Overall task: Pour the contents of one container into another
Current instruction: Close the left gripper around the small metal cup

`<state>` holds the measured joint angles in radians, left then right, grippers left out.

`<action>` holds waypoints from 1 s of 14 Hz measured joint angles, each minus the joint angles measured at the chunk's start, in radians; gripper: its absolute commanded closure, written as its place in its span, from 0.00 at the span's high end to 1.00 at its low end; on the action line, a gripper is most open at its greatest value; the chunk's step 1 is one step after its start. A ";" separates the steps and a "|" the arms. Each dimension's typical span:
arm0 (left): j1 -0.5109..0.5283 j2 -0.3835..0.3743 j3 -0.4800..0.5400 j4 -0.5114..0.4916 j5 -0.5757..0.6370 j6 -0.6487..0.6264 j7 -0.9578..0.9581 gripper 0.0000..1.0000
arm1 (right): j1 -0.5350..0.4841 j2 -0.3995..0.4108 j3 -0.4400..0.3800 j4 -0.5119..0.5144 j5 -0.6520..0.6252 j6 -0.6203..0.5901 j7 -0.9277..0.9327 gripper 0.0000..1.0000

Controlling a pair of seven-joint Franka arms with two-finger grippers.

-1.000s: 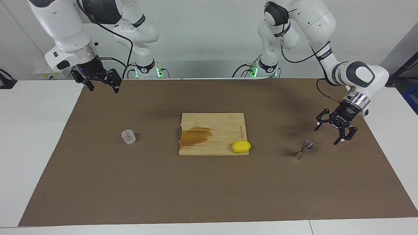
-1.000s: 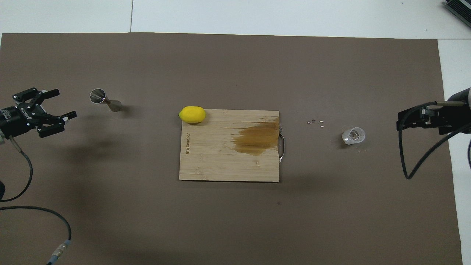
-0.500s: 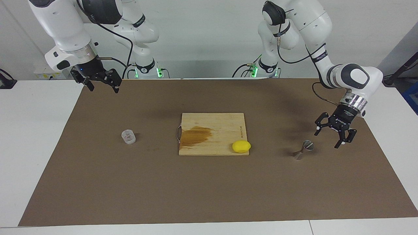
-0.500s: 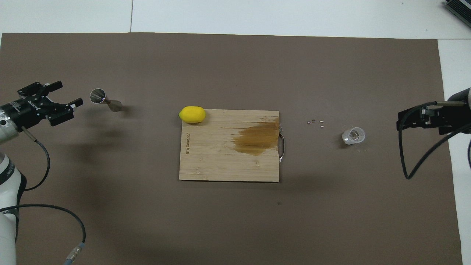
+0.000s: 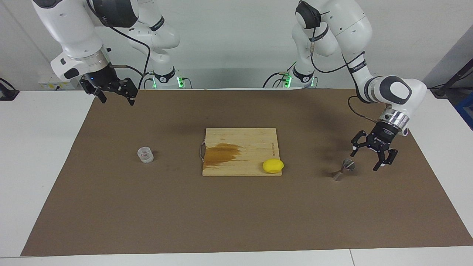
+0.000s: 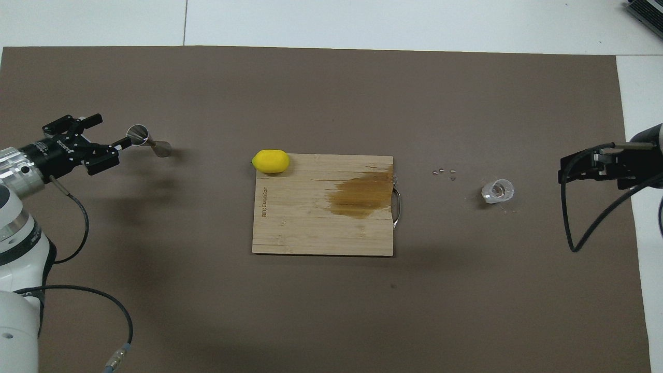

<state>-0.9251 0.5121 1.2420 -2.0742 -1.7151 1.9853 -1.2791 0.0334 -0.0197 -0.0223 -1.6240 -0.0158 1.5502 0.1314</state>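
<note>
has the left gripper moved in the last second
Yes. The left gripper, open, has closed in on the metal jigger, which stands where it stood, and is now right beside its top cup.

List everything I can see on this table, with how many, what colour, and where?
Glass cup: one, clear, on the mat toward the right arm's end.
Metal jigger: one, silvery, upright toward the left arm's end.
Cutting board: one, wooden with a brown stain, mid-table.
Lemon: one, yellow, on the board's corner.
Small bits: four, pale, beside the cup.
Mat: one, brown, covering the table.
Left gripper: black, open, beside the jigger.
Right gripper: black, open, waiting over the mat's edge.
</note>
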 measured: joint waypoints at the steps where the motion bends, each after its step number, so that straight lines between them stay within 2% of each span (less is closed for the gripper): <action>1: -0.008 0.000 -0.003 -0.001 0.000 0.002 0.000 1.00 | 0.000 0.000 0.000 0.000 0.000 0.000 0.000 1.00; 8: -0.044 0.000 -0.006 -0.018 -0.002 0.011 -0.002 1.00 | 0.000 0.000 0.000 0.000 0.000 0.000 0.000 1.00; 14: -0.072 0.000 -0.007 -0.042 -0.003 0.043 -0.002 0.84 | 0.000 0.000 0.000 0.000 0.000 0.000 0.000 1.00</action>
<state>-0.9972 0.5124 1.2346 -2.1161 -1.7179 2.0280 -1.2815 0.0334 -0.0197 -0.0223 -1.6240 -0.0158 1.5502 0.1314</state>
